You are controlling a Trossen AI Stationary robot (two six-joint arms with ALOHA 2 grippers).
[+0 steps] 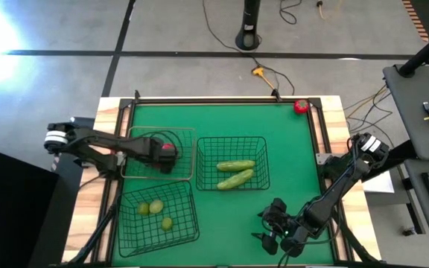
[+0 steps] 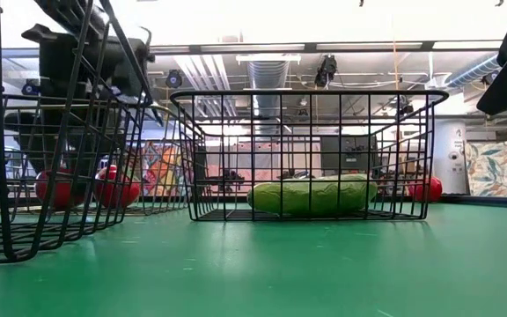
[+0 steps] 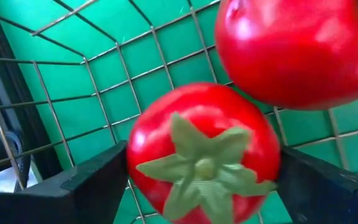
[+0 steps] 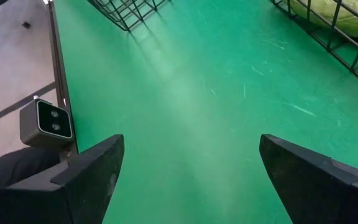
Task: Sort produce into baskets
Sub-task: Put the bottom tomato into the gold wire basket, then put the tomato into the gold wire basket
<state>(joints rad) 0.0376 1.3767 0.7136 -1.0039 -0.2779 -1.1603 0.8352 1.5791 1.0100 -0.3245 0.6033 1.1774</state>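
My left gripper [image 1: 166, 152] reaches down into the brownish wire basket [image 1: 193, 152] at the far left and has a red tomato [image 3: 204, 149] between its fingers. A second tomato [image 3: 291, 50] lies right beside it on the basket floor. The middle basket [image 1: 266, 160] holds two green cucumbers [image 1: 235, 172]. The near-left basket [image 1: 194, 216] holds three yellow-green fruits [image 1: 156, 207]. One more tomato [image 1: 301, 106] sits at the table's far right corner. My right gripper [image 1: 263, 227] hangs open over bare green mat near the front right, with nothing between its fingers [image 4: 191, 180]. My left gripper has the tomato's two opposite sides [image 3: 135, 155] between its two fingers, which come from above and point steeply down. The green calyx faces up toward the wrist. In the low view the tomato [image 2: 117, 187] is down at the basket floor; whether it rests there cannot be told.
The three baskets fill the table's left and middle. Open green mat [image 1: 296, 164] lies to the right of the middle basket. A small camera block [image 4: 45, 122] stands at the table's near edge by my right gripper. A dark frame rail [image 1: 222, 102] runs along the far edge.
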